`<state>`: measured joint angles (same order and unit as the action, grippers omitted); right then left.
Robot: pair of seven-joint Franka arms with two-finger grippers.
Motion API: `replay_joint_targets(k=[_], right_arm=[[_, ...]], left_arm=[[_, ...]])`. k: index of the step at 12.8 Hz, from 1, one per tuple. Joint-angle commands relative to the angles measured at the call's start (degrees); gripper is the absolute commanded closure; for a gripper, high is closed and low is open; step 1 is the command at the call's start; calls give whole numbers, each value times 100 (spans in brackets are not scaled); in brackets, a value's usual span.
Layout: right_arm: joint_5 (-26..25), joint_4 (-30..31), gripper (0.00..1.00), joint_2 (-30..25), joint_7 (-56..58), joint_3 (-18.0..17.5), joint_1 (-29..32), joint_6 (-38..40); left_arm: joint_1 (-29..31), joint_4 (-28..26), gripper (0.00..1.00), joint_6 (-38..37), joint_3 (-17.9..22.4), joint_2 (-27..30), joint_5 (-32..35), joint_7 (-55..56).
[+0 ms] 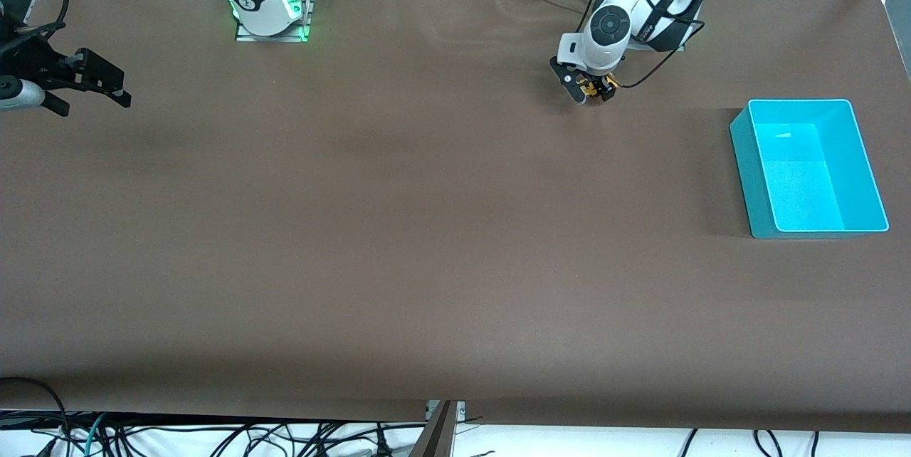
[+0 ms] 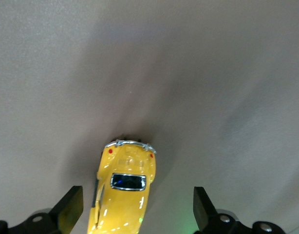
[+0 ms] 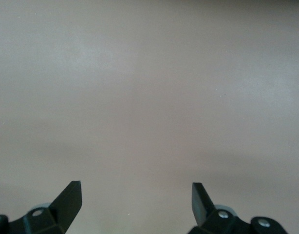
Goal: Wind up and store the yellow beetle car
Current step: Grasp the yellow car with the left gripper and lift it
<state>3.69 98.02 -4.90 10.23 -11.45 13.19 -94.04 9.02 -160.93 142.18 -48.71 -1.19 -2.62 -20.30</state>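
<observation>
Yellow beetle-shaped toy car [image 2: 124, 192] with dark rear window, sitting on brown paper-covered table [image 1: 398, 229] near the robots' edge, between spread fingers [image 2: 69, 207] of left gripper [image 1: 588, 89], untouched. Right gripper [image 1: 89, 83] parked wide open, empty, over the right arm's end. Turquoise plastic bin [image 1: 747, 165] toward the left arm's end. No legible writing.

Yellow beetle car [image 2: 124, 192] between open jaws

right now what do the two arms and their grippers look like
Both arms are white with black joint bands and black cables. The left gripper and right gripper are black with two angular fingers. A green light glows at the right arm's base; a red spot marks each arm.
</observation>
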Motion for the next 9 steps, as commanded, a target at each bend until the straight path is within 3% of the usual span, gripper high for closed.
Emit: replay_joint_targets(k=[1, 2, 4, 5, 7, 9], right_arm=[[88, -213, 0, 68, -100, 55, -62, 96], [88, -292, 0, 77, -100, 55, -62, 114], [88, -301, 0, 7, -126, 55, -62, 192], [88, -328, 0, -11, -162, 81, -62, 558], [36, -337, 0, -116, -75, 300, -54, 983], [0, -337, 0, -108, -65, 266, -80, 914]], left_arm=[[48, -202, 1, 328, -16, -136, 560, 464], [39, -202, 11, 337, -16, -197, 674, 570], [56, -202, 63, 328, -16, -242, 947, 606], [83, -202, 77, 328, -16, -242, 948, 615], [100, -175, 87, 319, -7, -224, 948, 615], [118, -114, 87, 276, 19, -180, 948, 615]])
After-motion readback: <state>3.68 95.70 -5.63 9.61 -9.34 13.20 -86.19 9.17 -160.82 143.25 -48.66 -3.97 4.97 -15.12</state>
